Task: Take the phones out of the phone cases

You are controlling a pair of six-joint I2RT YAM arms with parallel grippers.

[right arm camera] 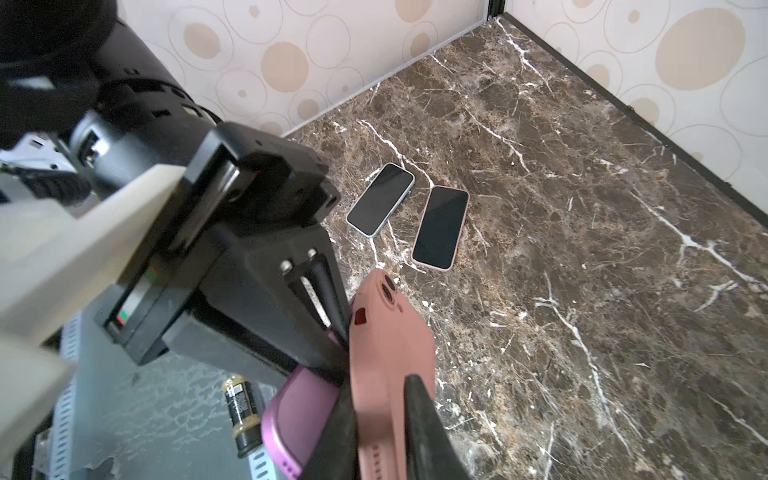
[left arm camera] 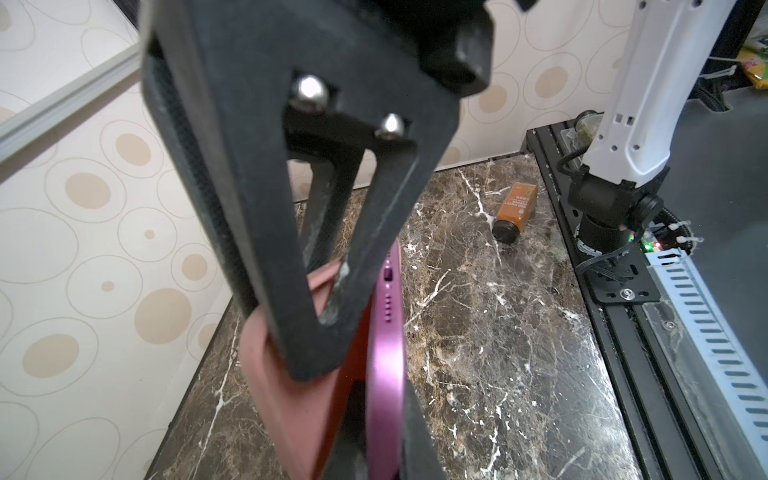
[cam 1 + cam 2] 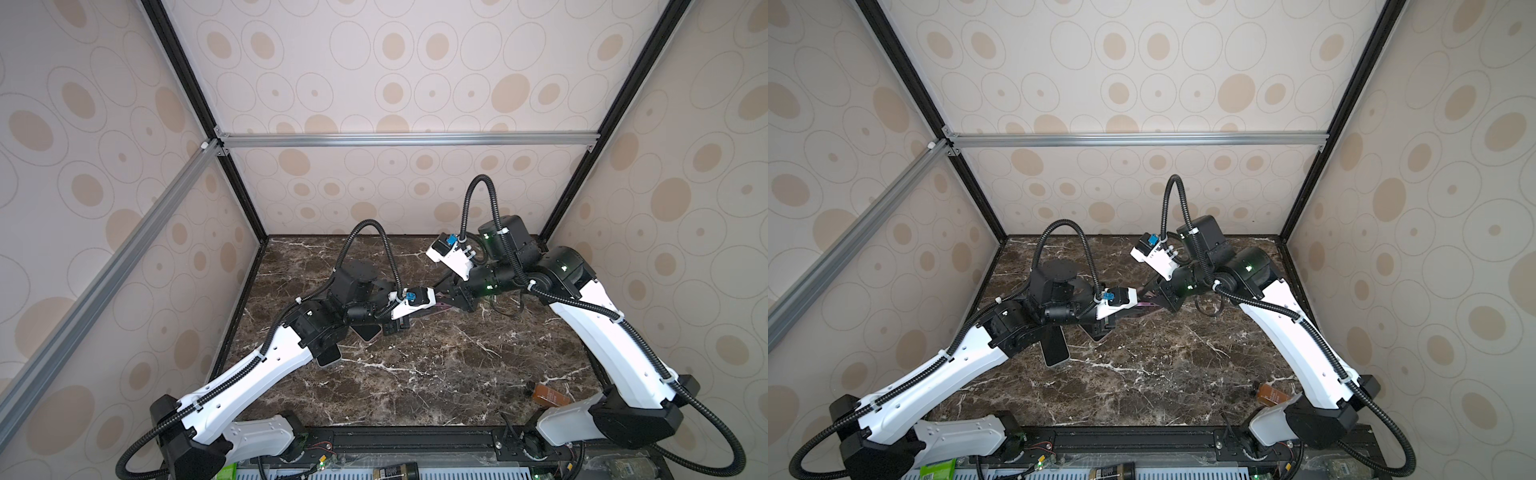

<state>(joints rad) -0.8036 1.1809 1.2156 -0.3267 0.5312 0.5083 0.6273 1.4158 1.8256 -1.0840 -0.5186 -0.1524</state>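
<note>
Nearest the lens: right gripper (image 2: 320, 332), its black front finger (image 2: 249, 187) filling much of the left wrist view. Left gripper's jaws pinch the phone, one finger at the seam where phone case (image 2: 278, 399) and phone (image 2: 386, 365) meet. Phone purple, case dusty pink. Both are held off the table between the two grippers, near table centre and slightly toward 12 o'clock in both top views. At the port end the phone stands clear of the case, with orange lining showing in the gap. Right gripper (image 1: 378, 386) pinches the case wall at that open end, one finger between case and phone, the other on the pink back. Surface: table (image 3: 415, 374), dark brown marble pattern with white veins. Two spare phones (image 1: 440, 226), screens up, side by side at about 9 o'clock, partly under the left arm (image 3: 257, 374). Brown bottle (image 3: 550, 397) on its side near the 4 o'clock corner. Walls (image 3: 374, 83) papered cream with beige ovals; black frame posts; silver rail (image 3: 407, 139) across the back. Left arm rises from 7 o'clock, elbow bent, wrist turned toward 3 o'clock. Right arm (image 3: 602, 332) climbs from 5 o'clock, folds near 1 o'clock, gripper angled back down toward 8 o'clock.
</note>
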